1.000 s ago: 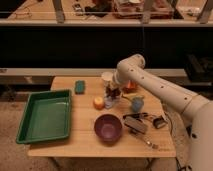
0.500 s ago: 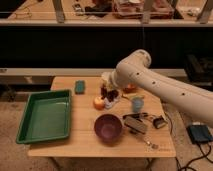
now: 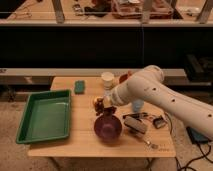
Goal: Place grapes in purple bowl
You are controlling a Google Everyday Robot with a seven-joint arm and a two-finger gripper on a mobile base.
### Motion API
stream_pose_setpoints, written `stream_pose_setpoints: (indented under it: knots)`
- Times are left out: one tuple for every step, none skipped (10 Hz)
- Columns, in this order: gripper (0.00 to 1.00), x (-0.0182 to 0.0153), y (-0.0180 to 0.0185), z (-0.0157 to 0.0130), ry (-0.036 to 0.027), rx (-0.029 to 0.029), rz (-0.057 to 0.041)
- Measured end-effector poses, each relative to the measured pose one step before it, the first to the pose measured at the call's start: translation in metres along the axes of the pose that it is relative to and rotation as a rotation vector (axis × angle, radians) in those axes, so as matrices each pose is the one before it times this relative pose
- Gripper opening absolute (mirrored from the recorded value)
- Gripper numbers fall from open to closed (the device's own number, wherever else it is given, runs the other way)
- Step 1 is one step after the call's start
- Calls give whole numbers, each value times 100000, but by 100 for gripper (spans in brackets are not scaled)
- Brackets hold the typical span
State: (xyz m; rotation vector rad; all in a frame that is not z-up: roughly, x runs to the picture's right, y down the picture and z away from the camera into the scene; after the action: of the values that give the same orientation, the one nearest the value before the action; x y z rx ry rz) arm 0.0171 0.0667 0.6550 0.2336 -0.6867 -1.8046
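No readable text anywhere, no labels on the purple bowl [image 3: 107, 128], none on the white arm, gripper [image 3: 102, 106] above the bowl, closed around the grapes [image 3: 101, 106]

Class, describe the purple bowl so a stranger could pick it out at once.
On the wooden table, look right of the green tray, near the front edge. The purple bowl sits there, just below the gripper holding the grapes. It is the largest, deepest bowl.

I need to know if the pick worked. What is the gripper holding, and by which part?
The gripper, shut just above the purple bowl's far rim, appears to hold the grapes. Which part of the cluster it pinches cannot be told.
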Motion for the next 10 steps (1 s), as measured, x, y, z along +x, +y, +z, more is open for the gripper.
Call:
stream_pose_setpoints:
  knots:
    - [0,-966,-176,618,-2209,3292,208]
    - [0,-543,8,455,-1876,653,48]
    - [0,-306,-19,255,-2191,-934,-6]
    - [0,-456,171,467,-2461,-2131,927]
    - [0,-814,1057,216,-2090,-4136,2348]
    - [0,-618,863,115,-1229,-1985,1625]
    - [4,-847,945,475,-1862,-1949,2050]
    - [13,-722,706,613,-1828,-1399,1867]
    - [23,-564,495,511,-1468,-469,1579]
    - [33,-347,384,399,-697,71,1244]
